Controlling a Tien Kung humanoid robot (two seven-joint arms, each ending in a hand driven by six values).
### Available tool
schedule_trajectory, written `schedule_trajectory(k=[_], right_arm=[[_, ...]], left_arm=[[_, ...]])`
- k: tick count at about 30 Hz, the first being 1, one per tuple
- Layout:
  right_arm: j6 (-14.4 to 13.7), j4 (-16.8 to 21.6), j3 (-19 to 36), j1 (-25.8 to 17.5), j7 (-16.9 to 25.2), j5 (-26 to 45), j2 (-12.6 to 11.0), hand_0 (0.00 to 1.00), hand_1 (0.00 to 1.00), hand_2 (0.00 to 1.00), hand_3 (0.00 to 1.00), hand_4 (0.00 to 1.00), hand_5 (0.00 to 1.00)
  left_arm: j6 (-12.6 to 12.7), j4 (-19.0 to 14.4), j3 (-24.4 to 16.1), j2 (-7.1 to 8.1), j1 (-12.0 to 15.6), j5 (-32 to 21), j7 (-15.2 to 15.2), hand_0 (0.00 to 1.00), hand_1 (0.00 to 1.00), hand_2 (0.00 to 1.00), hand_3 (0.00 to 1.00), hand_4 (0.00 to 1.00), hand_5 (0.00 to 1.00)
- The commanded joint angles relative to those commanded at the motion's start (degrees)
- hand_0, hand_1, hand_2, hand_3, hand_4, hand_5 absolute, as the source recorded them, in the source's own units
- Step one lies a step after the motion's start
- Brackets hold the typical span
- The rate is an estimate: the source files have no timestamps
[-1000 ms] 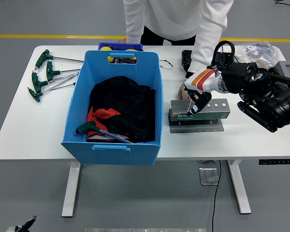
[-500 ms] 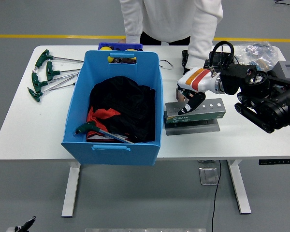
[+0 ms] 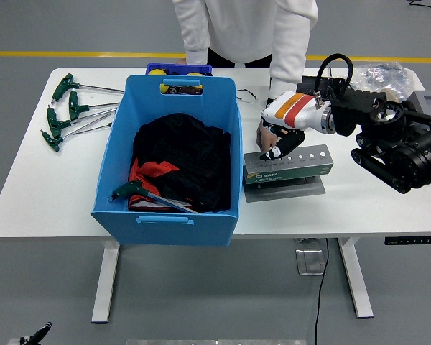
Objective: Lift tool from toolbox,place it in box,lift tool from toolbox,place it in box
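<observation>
White-shelled right hand (image 3: 281,133) reaches left over toolbox (image 3: 290,167), fingers curled down; grasp unclear.

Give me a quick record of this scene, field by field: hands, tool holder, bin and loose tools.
right hand: white, red-striped robot hand, fingers curled down at the holder's left end; grasp unclear
left hand: only fingertips in view, at the bottom-left edge
tool holder: grey-green metal block with holes, right of the bin
bin: blue plastic box holding dark cloth and one green T-handle wrench
loose tools: green T-handle wrenches on the white table, far left
person: sleeve reaching toward the holder
</observation>
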Motion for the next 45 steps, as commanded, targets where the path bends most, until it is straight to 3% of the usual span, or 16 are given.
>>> schedule_trajectory(k=[5,14,19,25,30,31,36,45], right_arm=[[1.98,3.11,3.60,0.70,-1.22,-1.31,-1.74,0.002,0.002,0.002,0.011,0.849,0.712],[8.38,14.11,11.05,2.61,-6.20,-6.23,-6.73,0.002,0.002,0.002,0.009,0.810,0.714],[11.08,20.13,16.19,3.09,-8.87,-8.28,-7.65,0.002,0.002,0.002,0.008,0.810,0.716],[9.53,22.53,23.56,2.24,-10.85,-7.36,-5.82,0.002,0.002,0.002,0.009,0.812,0.713],[6.42,22.88,25.37,1.68,-12.45,-5.89,-3.80,0.002,0.002,0.002,0.009,0.812,0.713],[5.86,22.75,25.39,1.65,-12.79,-5.73,-3.46,0.002,0.002,0.002,0.013,0.773,0.685],[1.73,22.98,23.31,1.19,-14.33,-3.07,-1.47,0.002,0.002,0.002,0.022,0.766,0.675],[1.01,20.65,15.81,1.95,-15.39,-3.05,3.57,0.002,0.002,0.032,0.040,0.769,0.674]], left_arm=[[-0.04,0.00,-1.15,0.13,0.11,1.30,0.24,0.808,0.840,0.801,0.719,0.741,0.666],[0.02,0.00,-2.70,0.33,0.35,2.70,0.52,0.806,0.838,0.799,0.717,0.737,0.667],[-0.14,0.00,-3.41,0.43,0.49,3.89,0.84,0.806,0.837,0.798,0.717,0.736,0.668],[-0.24,0.00,-4.32,0.33,0.52,5.17,1.17,0.805,0.837,0.798,0.715,0.736,0.669],[-0.30,0.00,-5.65,0.22,0.35,7.01,1.60,0.805,0.837,0.798,0.715,0.736,0.669],[-0.31,0.00,-5.95,0.20,0.33,7.40,1.68,0.807,0.836,0.798,0.716,0.735,0.668],[-0.39,0.00,-7.09,0.17,0.28,8.97,1.98,0.805,0.835,0.797,0.716,0.735,0.669],[-0.33,0.00,-8.47,0.09,0.07,10.63,2.26,0.804,0.834,0.796,0.716,0.735,0.670]])
